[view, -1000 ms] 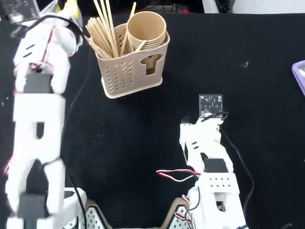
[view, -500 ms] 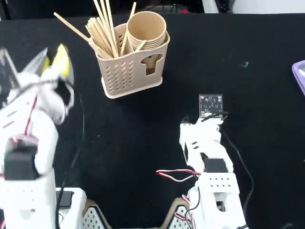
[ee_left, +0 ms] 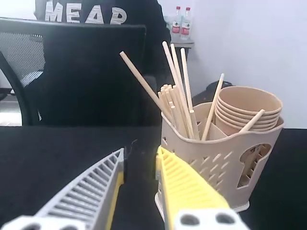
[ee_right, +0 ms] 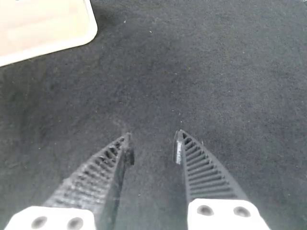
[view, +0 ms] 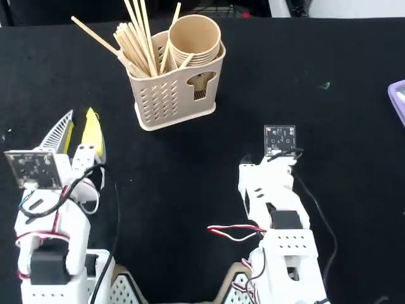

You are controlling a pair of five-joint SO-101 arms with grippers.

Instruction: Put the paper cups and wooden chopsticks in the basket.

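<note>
Cups (view: 195, 39), chopsticks (view: 134, 38) upright in basket (view: 174, 95)

You have 1 line of print in the left wrist view: large white capital letters (ee_left: 86, 12) across a dark garment (ee_left: 100, 62) behind the chair back (ee_left: 72, 28). The frame edge cuts the letters, so only part of the line is there. 2 bottles (ee_left: 181, 23) on a ledge by the far wall carry labels, too small to read. In the high view, 2 small square boards sit on the arms, the left arm's board (view: 33, 168) and the right arm's board (view: 280, 140). Each shows fine light markings that cannot be made out as characters.
</note>
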